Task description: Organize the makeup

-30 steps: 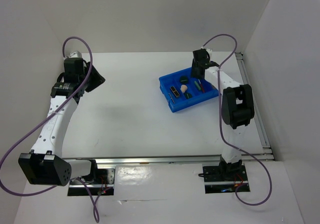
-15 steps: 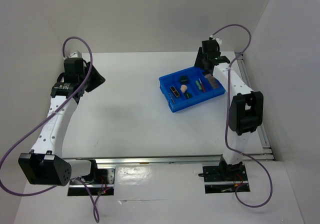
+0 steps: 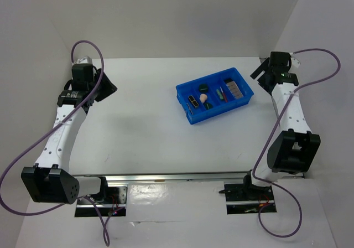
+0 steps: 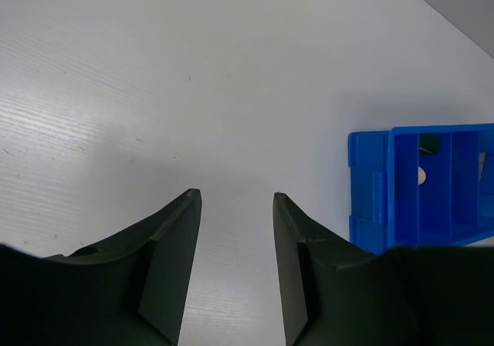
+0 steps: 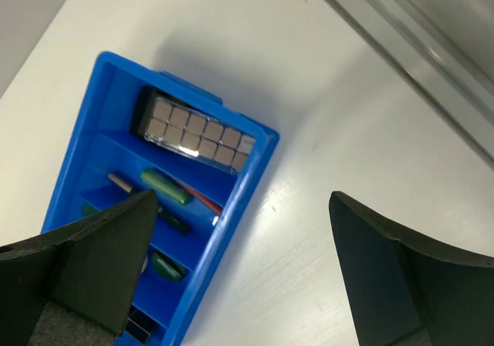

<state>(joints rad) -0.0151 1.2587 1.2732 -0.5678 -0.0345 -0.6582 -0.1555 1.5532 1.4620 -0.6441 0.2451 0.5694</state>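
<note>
White table (image 3: 155, 132). Makeup (image 3: 204, 86) all inside blue tray (image 3: 218, 113): palette (image 5: 197, 133), sponge (image 3: 204, 98), pencils (image 5: 202, 198). Job looks done. Right gripper (image 5: 241, 199) beside tray, spread wide, empty. Left gripper (image 4: 235, 199) far from tray, spread, empty.

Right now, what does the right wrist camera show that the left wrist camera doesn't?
Only the right wrist view: the pinkish palette lying in the end compartment of the blue tray, thin pencils in the next compartment, a metal rail, and the right hand wide open. Only the left wrist view: the left hand, partly open and empty, over the white table. Both: the tray and the table.
</note>
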